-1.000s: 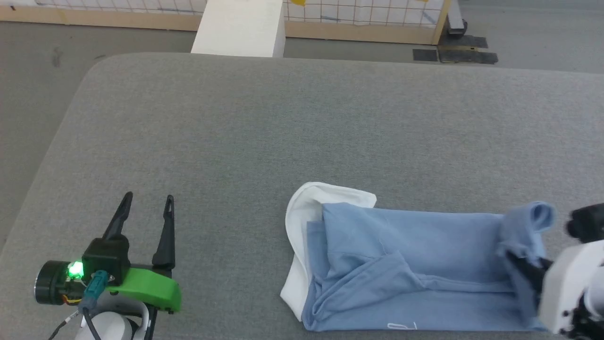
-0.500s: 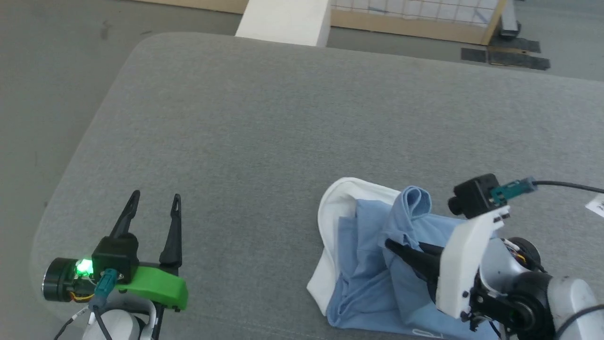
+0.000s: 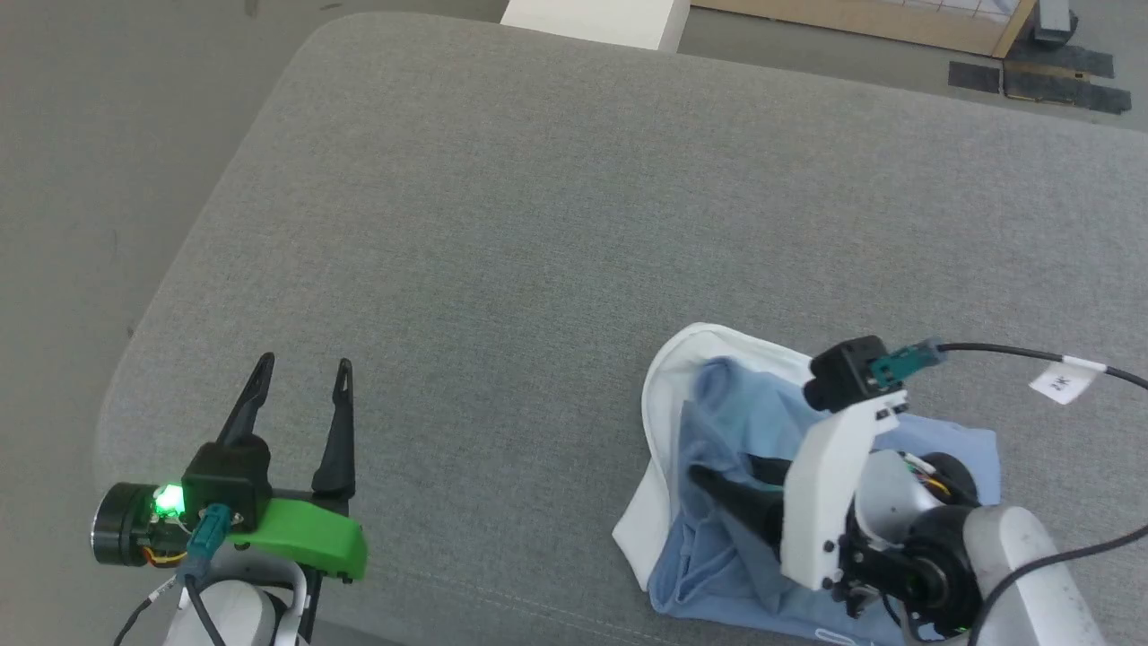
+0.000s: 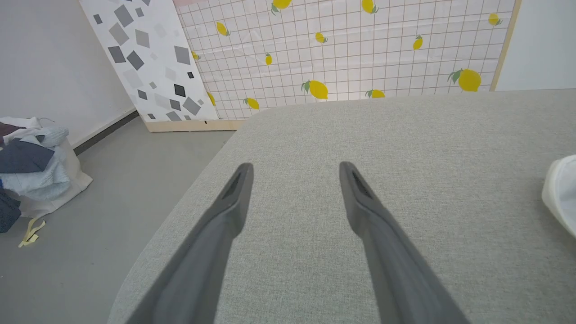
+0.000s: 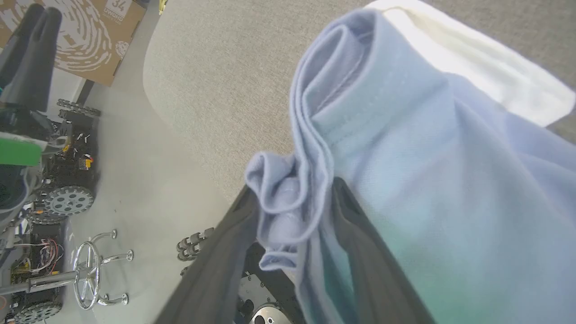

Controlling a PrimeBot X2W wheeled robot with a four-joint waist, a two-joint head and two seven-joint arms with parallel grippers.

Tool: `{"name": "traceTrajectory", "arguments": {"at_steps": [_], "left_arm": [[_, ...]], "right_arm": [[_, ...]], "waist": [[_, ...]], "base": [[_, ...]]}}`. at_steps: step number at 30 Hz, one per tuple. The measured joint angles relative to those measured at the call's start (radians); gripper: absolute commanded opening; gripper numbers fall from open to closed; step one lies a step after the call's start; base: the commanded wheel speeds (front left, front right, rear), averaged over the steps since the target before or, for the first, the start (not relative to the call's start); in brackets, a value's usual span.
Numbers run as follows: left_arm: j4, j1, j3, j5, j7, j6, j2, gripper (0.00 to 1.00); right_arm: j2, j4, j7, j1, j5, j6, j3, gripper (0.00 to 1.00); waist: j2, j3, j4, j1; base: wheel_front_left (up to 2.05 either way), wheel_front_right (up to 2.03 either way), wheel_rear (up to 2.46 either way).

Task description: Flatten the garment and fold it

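Observation:
The garment point(image 3: 749, 408), a light blue shirt with a white collar point(image 3: 659, 404), lies folded over itself at the near right of the grey padded table point(image 3: 538, 224). My right gripper point(image 3: 725, 467) is over it, pointing left toward the collar. In the right wrist view its fingers point(image 5: 292, 189) stand apart, and a bunched fold of the blue cloth point(image 5: 427, 157) still lies between them. My left gripper point(image 3: 305, 362) hovers open at the near left corner, holding nothing; in its wrist view its fingers point(image 4: 294, 166) are spread, and the garment's white edge point(image 4: 560, 193) shows at far right.
A white block point(image 3: 592, 18) stands past the table's far edge, with dark floor mats point(image 3: 1031, 76) to the right. A cable with a white tag point(image 3: 1063, 381) trails from my right wrist. A bag of clothes point(image 4: 31, 162) sits on the floor left of the table.
The camera has turned. My right gripper carried the shirt's right end leftward over the body to the collar side, and its jaws have parted. The left gripper has moved only slightly.

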Motion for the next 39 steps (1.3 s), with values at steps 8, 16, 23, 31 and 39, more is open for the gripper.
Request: {"name": "traceTrajectory", "arguments": {"at_steps": [8,16,23,31,39], "left_arm": [[0.009,0.000,0.021,0.021,0.000,-0.021,-0.004,1.00],[0.020,0.001,0.026,0.020,0.000,-0.037,-0.009,1.00],[0.013,0.001,0.025,0.015,0.001,-0.043,-0.009,1.00],[-0.016,0.001,0.011,-0.009,0.019,-0.050,-0.010,1.00],[-0.050,0.007,-0.009,-0.009,0.036,-0.060,0.002,1.00]], "right_arm": [[-0.012,0.017,-0.067,-0.079,0.013,0.000,0.021,1.00],[-0.297,-0.001,-0.331,-0.206,-0.020,0.000,0.099,1.00],[-0.544,0.084,-0.696,-0.256,-0.074,0.000,0.109,1.00],[-0.602,0.125,-0.966,-0.140,-0.083,0.000,-0.029,1.00],[-0.404,0.045,-1.076,0.111,-0.170,0.000,-0.251,1.00]], "waist": [[0.0000,-0.008,-0.042,0.0000],[0.0000,-0.035,-0.105,0.0000],[0.0000,-0.055,-0.163,0.0000],[0.0000,-0.066,-0.206,0.0000],[0.0000,-0.074,-0.217,0.0000]], "base": [[0.00,0.00,0.00],[0.00,0.00,0.00],[0.00,0.00,0.00],[0.00,0.00,0.00],[0.00,0.00,0.00]]}}
